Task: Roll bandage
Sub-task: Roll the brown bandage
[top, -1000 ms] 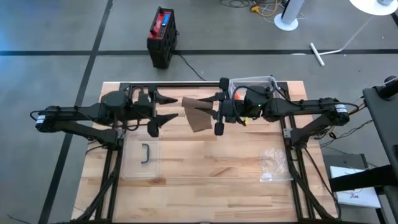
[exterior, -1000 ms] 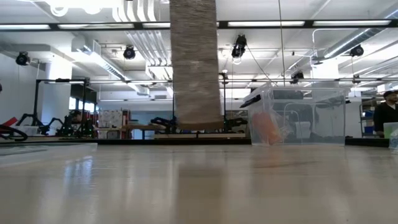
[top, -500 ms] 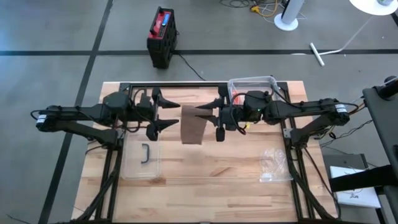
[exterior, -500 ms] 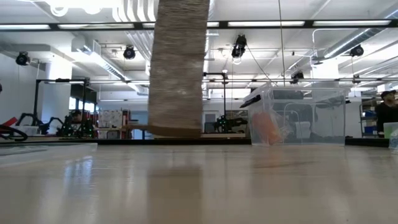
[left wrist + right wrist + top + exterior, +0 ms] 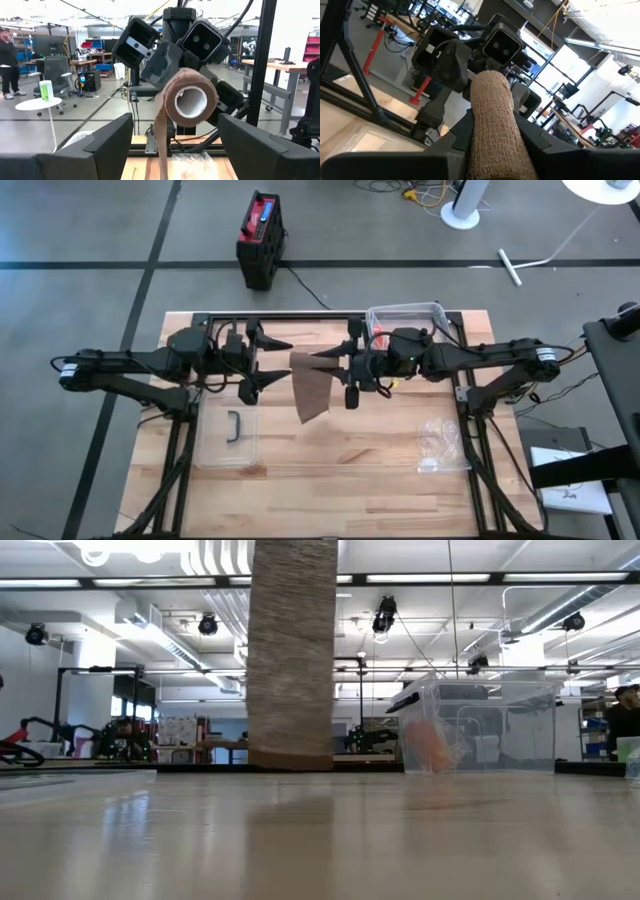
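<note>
Wooden planks make up the surface [image 5: 330, 445], which fills the middle of the high view inside a black frame. At its upper right edge stands a clear plastic bin [image 5: 405, 315]; a clear lid with a dark handle [image 5: 230, 432] lies at lower left, and a crumpled clear wrapper [image 5: 438, 445] at lower right.

Both arms meet at the centre. The left gripper [image 5: 262, 361] sits left of centre with its fingers spread wide and nothing between them; they have opened a little further over the last second. The right gripper [image 5: 340, 366] sits just right of centre, its fingers narrowed onto the tan bandage roll [image 5: 189, 101], which the left wrist view sees end-on, showing its white core.

From the roll a loose tail of bandage [image 5: 311, 386] hangs down toward the surface. A second ago it lay skewed further right; it has since swung left and now hangs nearly straight, its end just above the wood in the low view. Judging by this, the roll's near end is positioned for the open left fingers to take it before winding begins.
</note>
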You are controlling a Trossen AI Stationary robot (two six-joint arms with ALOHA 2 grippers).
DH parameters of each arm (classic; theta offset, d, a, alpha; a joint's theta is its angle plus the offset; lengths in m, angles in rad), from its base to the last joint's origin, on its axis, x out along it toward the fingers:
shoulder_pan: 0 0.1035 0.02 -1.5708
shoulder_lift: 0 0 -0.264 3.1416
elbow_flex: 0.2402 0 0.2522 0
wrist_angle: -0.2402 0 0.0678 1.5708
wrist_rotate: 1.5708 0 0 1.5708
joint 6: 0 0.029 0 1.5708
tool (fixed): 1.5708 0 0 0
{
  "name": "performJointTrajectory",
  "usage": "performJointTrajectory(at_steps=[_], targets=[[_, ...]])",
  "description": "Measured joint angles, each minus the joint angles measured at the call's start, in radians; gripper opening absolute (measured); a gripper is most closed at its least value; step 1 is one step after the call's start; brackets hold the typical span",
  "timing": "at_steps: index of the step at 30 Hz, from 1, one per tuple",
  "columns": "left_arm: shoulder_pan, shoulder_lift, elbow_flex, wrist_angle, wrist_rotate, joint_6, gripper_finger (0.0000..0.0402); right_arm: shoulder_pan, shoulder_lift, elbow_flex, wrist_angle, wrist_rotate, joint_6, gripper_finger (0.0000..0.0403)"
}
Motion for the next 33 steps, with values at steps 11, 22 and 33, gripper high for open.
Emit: performJointTrajectory(at_steps=[11,22,33], targets=[[0.0,0.018,0.0,0.011,0.027,-0.035,0.0291,0.0,0.05,0.0,0.099,0.0,-0.035,0.0086],[0.0,0.03,0.0,0.076,0.028,-0.073,0.0297,-0.001,0.049,-0.001,0.106,0.0,-0.04,0.0088],[0.0,0.057,0.0,0.148,0.06,-0.32,0.0297,-0.001,0.053,-0.001,0.077,0.04,-0.116,0.009]])
